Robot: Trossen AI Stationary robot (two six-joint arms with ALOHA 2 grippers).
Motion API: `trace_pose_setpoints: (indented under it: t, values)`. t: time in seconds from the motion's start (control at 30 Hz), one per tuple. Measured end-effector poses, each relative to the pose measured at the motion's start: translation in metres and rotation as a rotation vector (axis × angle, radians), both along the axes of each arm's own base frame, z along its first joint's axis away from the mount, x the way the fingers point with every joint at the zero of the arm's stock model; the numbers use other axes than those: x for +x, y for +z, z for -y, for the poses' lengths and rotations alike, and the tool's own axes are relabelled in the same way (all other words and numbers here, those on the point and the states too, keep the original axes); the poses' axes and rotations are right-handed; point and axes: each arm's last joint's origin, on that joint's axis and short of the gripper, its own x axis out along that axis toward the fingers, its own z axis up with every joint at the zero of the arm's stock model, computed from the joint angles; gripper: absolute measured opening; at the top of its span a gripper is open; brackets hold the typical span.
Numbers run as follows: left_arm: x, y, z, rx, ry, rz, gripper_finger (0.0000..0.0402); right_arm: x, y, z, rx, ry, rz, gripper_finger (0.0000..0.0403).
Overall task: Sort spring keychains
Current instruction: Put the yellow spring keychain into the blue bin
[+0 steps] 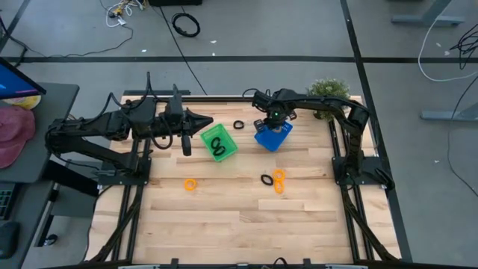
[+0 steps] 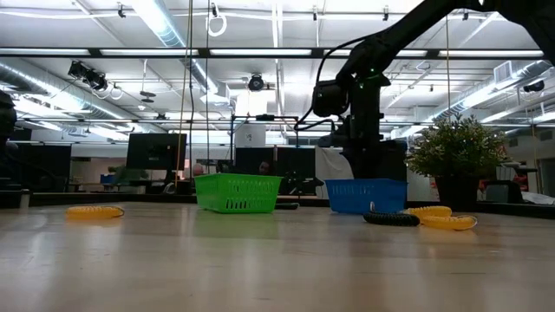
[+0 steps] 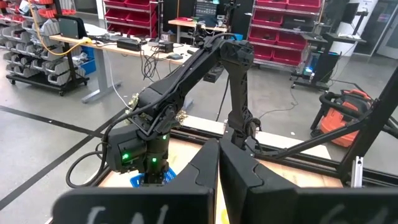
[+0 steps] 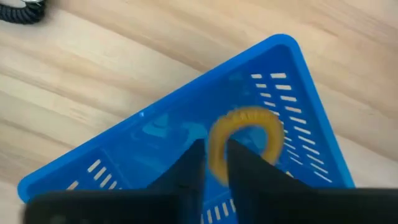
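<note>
Orange coiled plastic, a small spring keychain loop [image 4: 244,140], sits pinched between the right gripper [image 4: 216,163]'s two dark fingers, directly above the inside of the blue slotted plastic basket [image 4: 155,130]. That basket stands toward the far edge of the pale wooden bench [image 1: 224,217], a little right of centre, beside a small potted green plant [image 1: 327,90] at the far right corner. A black coiled keychain ring [image 1: 239,125] lies on the bench between the blue basket and the green slotted plastic basket [image 1: 219,143], which holds more black coiled keychains [image 1: 217,147]. Nearer the middle of the bench, one black coil [image 1: 267,179] touches a pair of orange coils [image 1: 278,181], and a lone orange coil [image 1: 190,184] lies well apart toward the left. The left gripper [image 1: 207,121] is held nearly level, high above the bench, with its fingers pressed together, holding nothing.
</note>
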Motion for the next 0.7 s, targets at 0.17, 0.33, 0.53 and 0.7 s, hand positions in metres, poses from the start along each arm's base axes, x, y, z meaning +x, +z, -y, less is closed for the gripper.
trace_pose_setpoints:
  t: [0.17,0.33,0.53,0.7]
  values:
    - [0.0,0.0,0.0,0.0,0.0,0.0,0.0016,0.0,0.003,-0.002,0.003,0.021,0.008,0.0142]
    - [0.0,0.0,0.0,0.0,0.0,0.0,0.0016,-0.005,0.025,-0.007,-0.023,0.031,0.062,0.0184]
    - [0.0,0.0,0.0,0.002,0.0,0.0,0.0016,-0.021,0.077,-0.035,-0.058,0.055,0.161,0.0192]
    - [0.0,0.0,0.0,0.004,0.007,0.0,0.0016,-0.041,0.12,-0.076,-0.075,0.076,0.262,0.018]
